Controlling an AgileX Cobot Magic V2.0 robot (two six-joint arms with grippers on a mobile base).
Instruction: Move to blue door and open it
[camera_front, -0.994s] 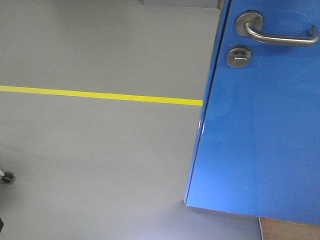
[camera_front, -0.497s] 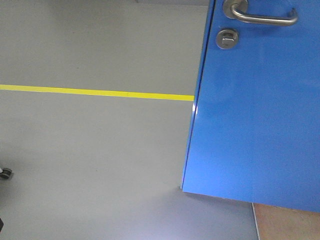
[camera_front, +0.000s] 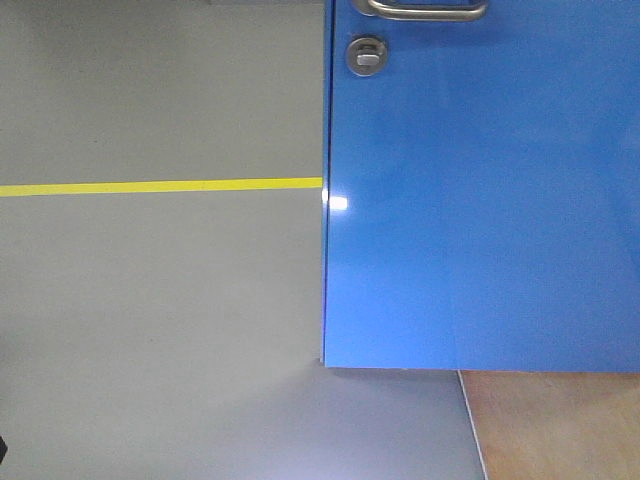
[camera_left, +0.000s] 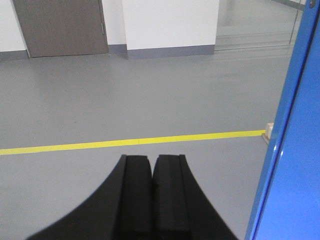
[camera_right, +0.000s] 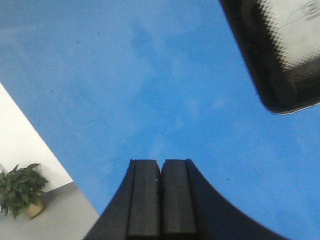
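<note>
Grey floor (camera_front: 150, 300), blue door (camera_front: 480, 200), right-wrist plant (camera_right: 20, 192)

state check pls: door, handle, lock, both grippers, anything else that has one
blue door: swung ajar, free edge bare with open floor beyond it
lever handle: roughly level, nothing gripping it
thumb-turn lock: position unreadable
left gripper: shut, empty, facing the floor beside the door edge
right gripper: shut, empty, facing the door panel
brown door: closed
</note>
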